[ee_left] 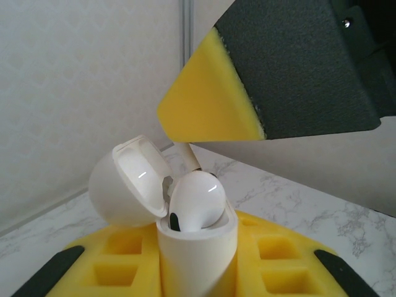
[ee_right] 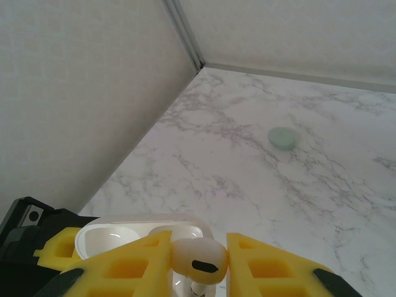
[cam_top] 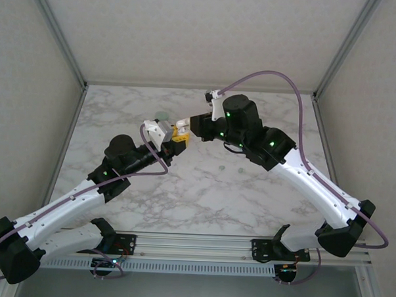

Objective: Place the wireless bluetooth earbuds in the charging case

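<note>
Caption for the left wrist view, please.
Left gripper clamps the open white charging case, a white earbud at its mouth, right gripper's yellow finger above.

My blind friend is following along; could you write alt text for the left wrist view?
A white earbud pokes out of an open white charging case clamped between the yellow fingers of the left gripper, lid tipped left. A yellow-padded finger of the right gripper reaches in from above.

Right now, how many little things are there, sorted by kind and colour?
White charging case, lid open: 1
White earbuds: 2, it seems: one seated in the case, another pinched by the right gripper
Mint green rounded pieces on the table, too far to name: 3
Total: 6
</note>
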Available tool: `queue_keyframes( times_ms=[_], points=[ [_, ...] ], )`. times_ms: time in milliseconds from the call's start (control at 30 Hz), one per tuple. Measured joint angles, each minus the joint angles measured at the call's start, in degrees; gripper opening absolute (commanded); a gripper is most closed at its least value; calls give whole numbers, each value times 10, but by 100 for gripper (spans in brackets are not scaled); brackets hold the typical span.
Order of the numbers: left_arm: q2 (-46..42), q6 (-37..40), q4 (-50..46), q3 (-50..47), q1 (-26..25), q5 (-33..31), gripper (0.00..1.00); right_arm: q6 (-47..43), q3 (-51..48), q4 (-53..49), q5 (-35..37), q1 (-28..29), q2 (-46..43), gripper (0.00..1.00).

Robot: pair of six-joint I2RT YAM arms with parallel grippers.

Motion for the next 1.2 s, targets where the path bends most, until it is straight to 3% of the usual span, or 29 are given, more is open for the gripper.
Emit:
queue_keyframes(
  times_ms=[1200],
  points=[
    [0,-22,0,0,-2,-7,5,-76,-6,6,-43,11,2,28]
  ],
)
